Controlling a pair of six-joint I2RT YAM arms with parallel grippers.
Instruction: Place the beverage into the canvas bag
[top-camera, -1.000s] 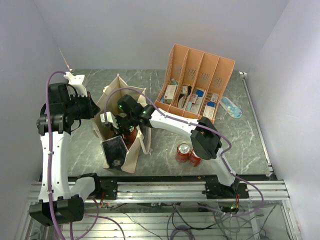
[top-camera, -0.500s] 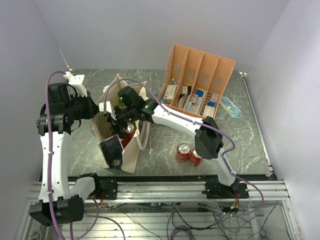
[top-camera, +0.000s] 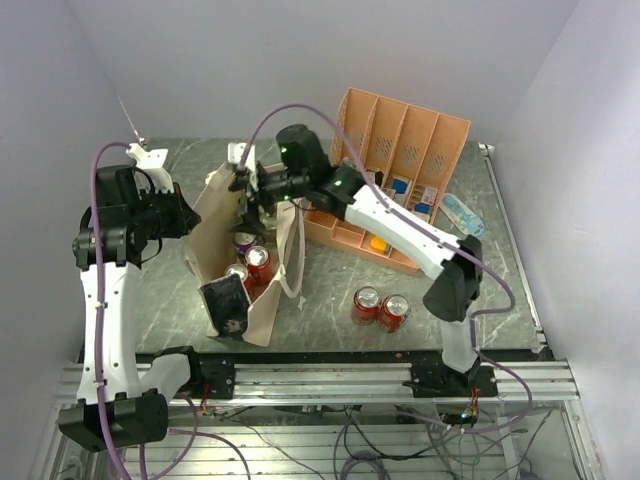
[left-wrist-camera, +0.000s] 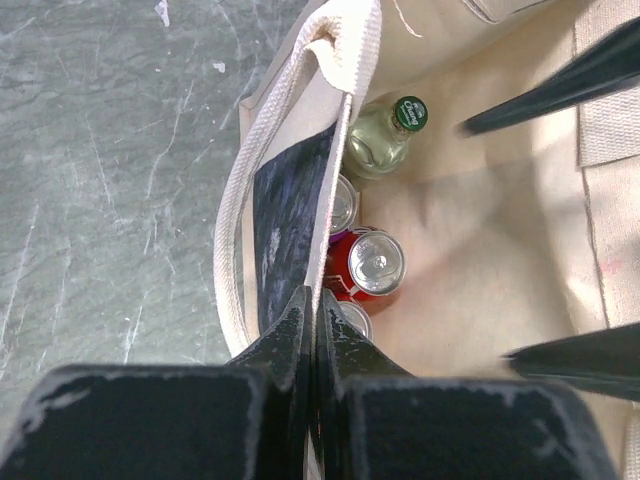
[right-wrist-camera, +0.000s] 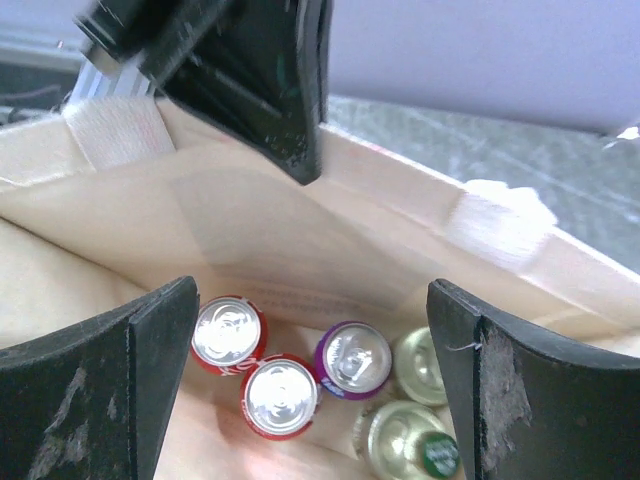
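Note:
The cream canvas bag (top-camera: 210, 240) stands open at the table's left, dark panel (top-camera: 225, 300) at its near end. Inside it stand two red cans (right-wrist-camera: 228, 332) (right-wrist-camera: 281, 396), a purple can (right-wrist-camera: 355, 358), a green-capped bottle (right-wrist-camera: 410, 445) and a second bottle (right-wrist-camera: 425, 362). My left gripper (top-camera: 192, 218) is shut on the bag's rim (left-wrist-camera: 330, 110), beside the dark panel, in the left wrist view (left-wrist-camera: 315, 300). My right gripper (top-camera: 247, 200) hangs open and empty above the bag's mouth, shown in the right wrist view (right-wrist-camera: 312, 295).
Two red cans (top-camera: 367, 300) (top-camera: 392, 312) stand on the table right of the bag. The orange-pink divided organizer (top-camera: 400, 150) with small boxes sits at the back. A pale blue packet (top-camera: 462, 213) lies to its right. Side walls close in.
My right gripper has risen out of the bag and moved back, now open, with a red can left inside. The left gripper still holds the rim.

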